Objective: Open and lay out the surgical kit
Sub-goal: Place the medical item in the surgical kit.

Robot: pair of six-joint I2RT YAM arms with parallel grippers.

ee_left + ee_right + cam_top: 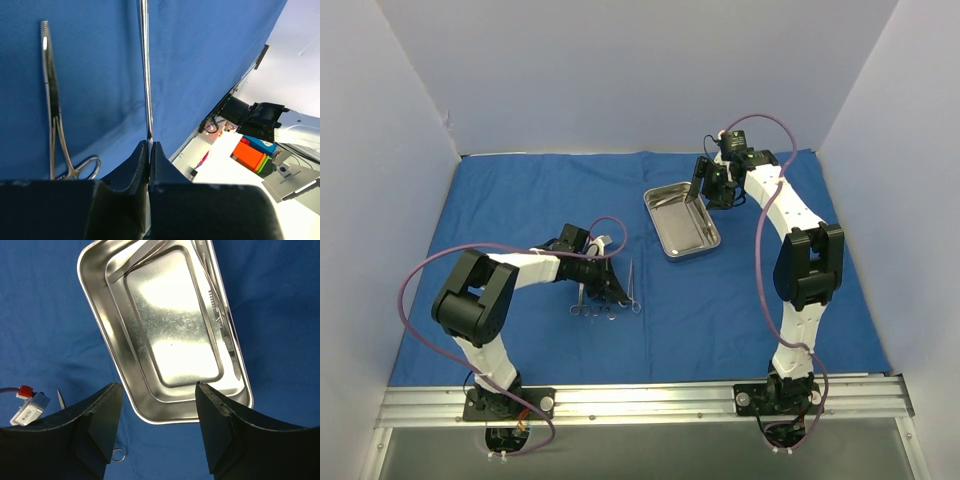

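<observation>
**Ana:** Start at the left gripper [149, 150]. What are the jaws doing?

**Ben:** They're pinched tight on a slim steel instrument [145, 70], taken at its near end, so the shank runs straight out ahead of them, low over the cloth. Only the shank shows, so I can't tell forceps from tweezers.

**Ana:** Why grip it at the end?

**Ben:** My guess is that it lets the piece go down parallel to its neighbour. A ring-handled forceps [51, 100] lies flat just to its left, apart from it, tips pointing the same way.

**Ana:** And beneath them?

**Ben:** The blue wrap [210, 55], already opened and spread flat. From above, the laid-out instruments [610, 300] sit near and left of centre, by the left jaws.

**Ana:** And the right gripper [156, 392]?

**Ben:** Its jaws stand wide apart, holding nothing, and hang above the steel tray [172, 340], which rests on the wrap far and right of centre. I'd say it's waiting there for the next pick.

**Ana:** Is anything left to pick?

**Ben:** Yes. A pair of tweezers [135, 260] lies across the tray's far end, and another thin instrument [220, 305] lies along its right wall, so the layout looks only partly done.
</observation>
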